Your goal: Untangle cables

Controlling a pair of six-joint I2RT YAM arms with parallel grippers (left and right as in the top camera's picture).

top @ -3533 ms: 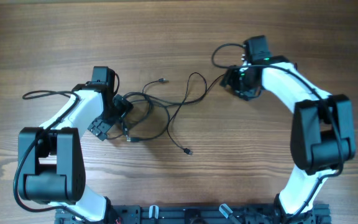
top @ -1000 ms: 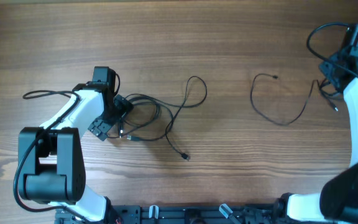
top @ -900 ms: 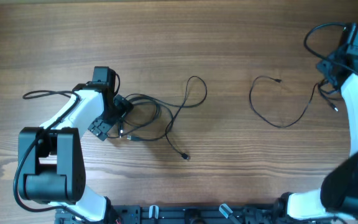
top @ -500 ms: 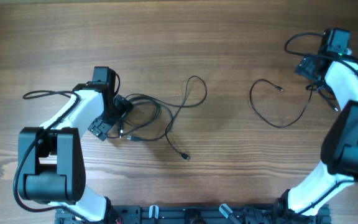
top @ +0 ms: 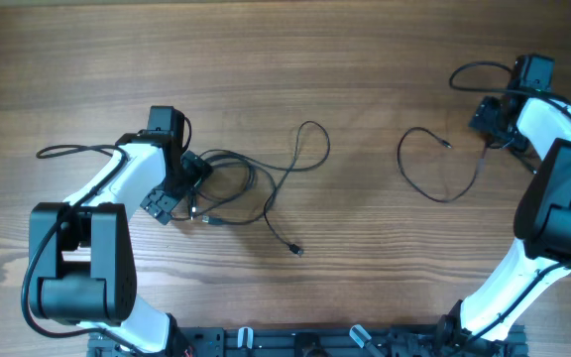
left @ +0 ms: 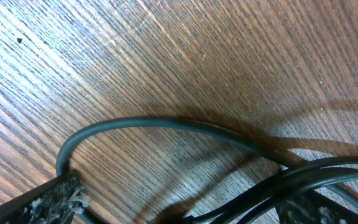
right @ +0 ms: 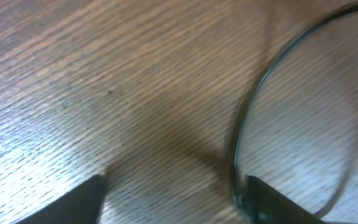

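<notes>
Thin black cables: one tangled bunch point(top: 231, 183) at left, strand count unclear; one separate cord point(top: 442, 198), an open loop, at right. Jaws stand apart on both left gripper point(top: 178, 186) and right gripper point(top: 494, 127).

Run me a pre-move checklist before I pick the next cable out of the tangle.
1. The separated cable is apart from the tangle: ok, it lies alone on the right.
2. The left gripper is open: ok, cords run between its fingers.
3. The right gripper is free of the separated cable: cannot tell; jaws stand apart, but the cable runs against one finger.
4. A free plug end to grab: ok, it lies clear at the tangle's front.
5. The tangle is loosened: not ok, several cords cross beside the left gripper.
</notes>
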